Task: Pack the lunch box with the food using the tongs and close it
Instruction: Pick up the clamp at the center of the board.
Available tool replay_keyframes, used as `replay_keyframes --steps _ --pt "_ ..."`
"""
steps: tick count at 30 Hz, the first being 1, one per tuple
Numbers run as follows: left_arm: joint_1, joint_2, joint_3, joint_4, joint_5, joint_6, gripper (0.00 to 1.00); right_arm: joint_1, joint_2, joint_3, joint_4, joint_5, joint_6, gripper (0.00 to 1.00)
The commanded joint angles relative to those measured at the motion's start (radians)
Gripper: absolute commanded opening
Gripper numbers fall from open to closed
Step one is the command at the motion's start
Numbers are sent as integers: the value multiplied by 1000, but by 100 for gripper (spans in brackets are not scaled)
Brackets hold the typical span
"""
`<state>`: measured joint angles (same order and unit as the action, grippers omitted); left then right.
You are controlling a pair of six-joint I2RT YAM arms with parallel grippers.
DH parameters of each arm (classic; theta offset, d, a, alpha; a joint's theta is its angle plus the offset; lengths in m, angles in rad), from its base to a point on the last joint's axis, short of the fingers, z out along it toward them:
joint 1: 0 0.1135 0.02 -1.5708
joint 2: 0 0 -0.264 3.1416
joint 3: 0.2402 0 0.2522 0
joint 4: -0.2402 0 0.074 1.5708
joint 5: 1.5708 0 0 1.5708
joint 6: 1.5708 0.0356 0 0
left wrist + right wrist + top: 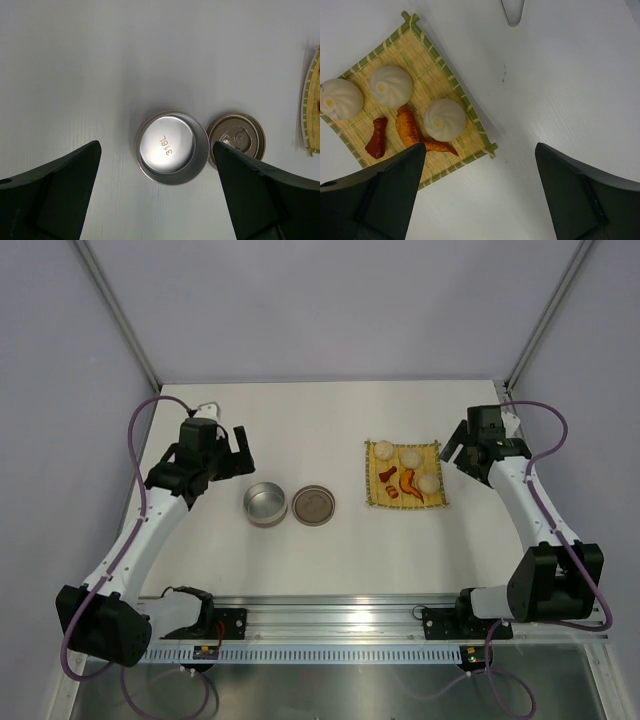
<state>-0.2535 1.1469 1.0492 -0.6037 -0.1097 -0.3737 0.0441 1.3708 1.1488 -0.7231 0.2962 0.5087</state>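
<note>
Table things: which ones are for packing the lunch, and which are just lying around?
For the job: lunch box tin, its lid, three buns, red-brown chunk, orange piece. Tongs: can't spot them.
Just lying about: woven mat under the food.

White links, black joint housings on left arm [140, 532] and right arm [525, 495]; black wedge-shaped fingers [50, 195]; purple external cables [134, 428].

I am facing a white worktop [300, 420]; pale lilac walls [330, 310] are closing off its far edge and sides.
</note>
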Motion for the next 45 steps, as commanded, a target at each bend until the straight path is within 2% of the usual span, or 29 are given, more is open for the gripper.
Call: replay_keyframes --steps 1,11,16,20,27,45 --pt "-4 10 49 19 -1 10 99 3 -50 -15 50 4 -12 99" --pt "-7 22 63 4 2 10 99 -7 -6 5 56 49 -59 99" --pt "-12 27 60 2 11 12 99 -79 118 109 21 37 -59 100" --pt "-13 27 58 -2 10 9 99 -171 194 143 65 -5 -55 99" --pt "-15 30 52 -2 5 6 99 -245 335 204 137 -115 -110 99" --pt "-18 66 74 -8 -7 5 99 -300 640 399 182 -118 -203 99"
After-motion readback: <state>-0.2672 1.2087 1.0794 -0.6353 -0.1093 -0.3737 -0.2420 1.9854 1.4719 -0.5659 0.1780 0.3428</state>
